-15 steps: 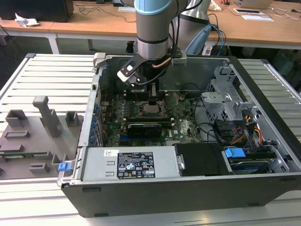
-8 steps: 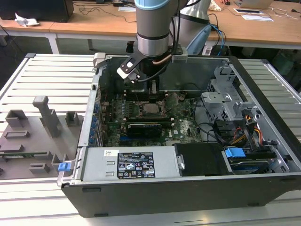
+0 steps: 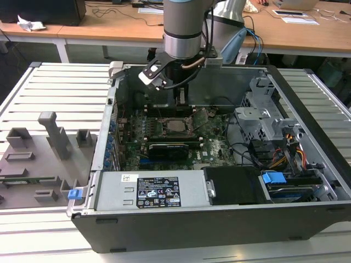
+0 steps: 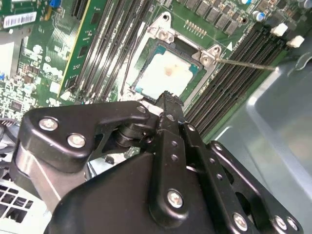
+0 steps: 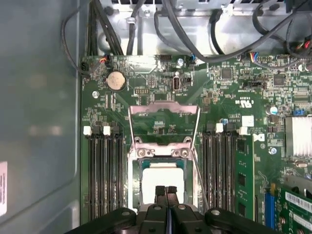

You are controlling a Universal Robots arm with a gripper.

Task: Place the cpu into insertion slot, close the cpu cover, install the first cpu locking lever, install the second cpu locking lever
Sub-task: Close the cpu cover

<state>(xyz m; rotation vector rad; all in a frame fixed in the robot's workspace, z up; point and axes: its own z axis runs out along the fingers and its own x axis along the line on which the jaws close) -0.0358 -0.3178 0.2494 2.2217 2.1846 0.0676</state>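
Note:
The cpu lies flat in the insertion slot on the green board, its pale top facing up. It also shows as the cpu and, small, as the cpu. The cpu cover is swung open, its frame standing back from the hinge. A thin locking lever sticks out sideways, unlatched; another lever runs beside the socket. My gripper hangs just above one edge of the chip, fingers shut together with nothing between them. It is the gripper and the gripper in the other views.
Long black memory slots flank the socket on both sides. Cables hang at the case's end. The power supply, a drive cage and the case walls box the arm in. A grey fixture tray lies at the exterior view's left.

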